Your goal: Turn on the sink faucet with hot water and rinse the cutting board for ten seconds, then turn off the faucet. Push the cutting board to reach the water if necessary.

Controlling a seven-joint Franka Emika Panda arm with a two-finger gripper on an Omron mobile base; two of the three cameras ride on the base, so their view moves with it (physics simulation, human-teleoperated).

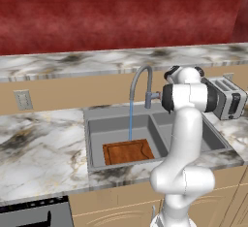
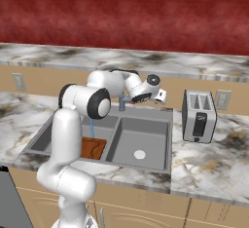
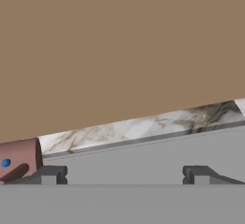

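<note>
Currently rinsing: water (image 1: 130, 120) is poured from sink faucet (image 1: 141, 83) onto cutting board (image 1: 128, 152); gripper (image 3: 124, 174), spread empty, is held beside faucet; lever shut-off judged next.

A silver toaster (image 2: 198, 116) stands on the marble counter (image 2: 214, 161).

The arm rises, elbows forward and reaches level; its gripper (image 3: 124, 174) points at the back, fingertips (image 3: 51, 174) set wide apart.

cutting board (image 2: 92, 148) half hidden behind arm, faucet handle (image 3: 18, 163) cropped
</note>
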